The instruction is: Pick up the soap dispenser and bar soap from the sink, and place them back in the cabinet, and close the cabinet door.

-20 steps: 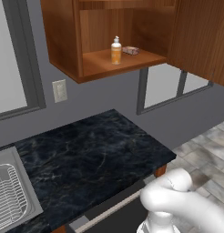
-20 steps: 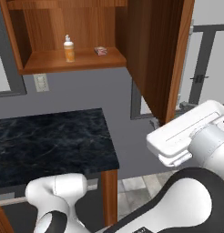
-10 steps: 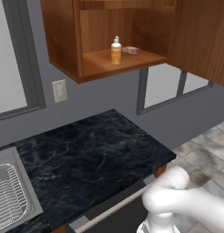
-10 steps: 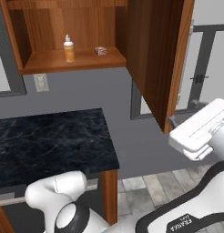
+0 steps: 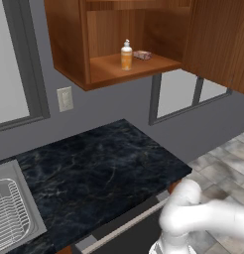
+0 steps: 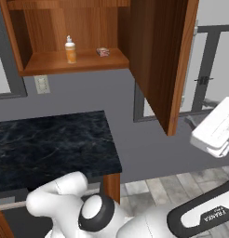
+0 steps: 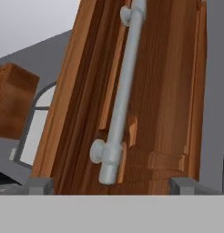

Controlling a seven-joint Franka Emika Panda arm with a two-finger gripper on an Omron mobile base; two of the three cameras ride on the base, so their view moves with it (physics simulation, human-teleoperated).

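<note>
1. We are seeing the small orange soap dispenser with its white pump top (image 5: 126, 54) standing upright on the floor of the reddish-brown wooden wall cabinet (image 5: 69, 44), toward the middle.
2. We are seeing the small reddish-brown bar soap (image 5: 142, 55) lying just to the right of the dispenser on the same cabinet floor, apart from it.
3. We are seeing the flat reddish-brown cabinet door (image 6: 158, 60) standing swung open, to the right of the cabinet opening.
4. We are looking along the two-finger gripper (image 7: 111, 185) at the door's face; its two dark fingertips (image 7: 40, 185) are standing wide apart with nothing between them.
5. The door's long silver bar handle (image 7: 120, 104) is lying just beyond the fingertips, its lower end between them.
6. The grey steel sink (image 5: 12, 218) is sitting at the far left of the black marble counter (image 5: 94, 173), well apart from the cabinet.
</note>
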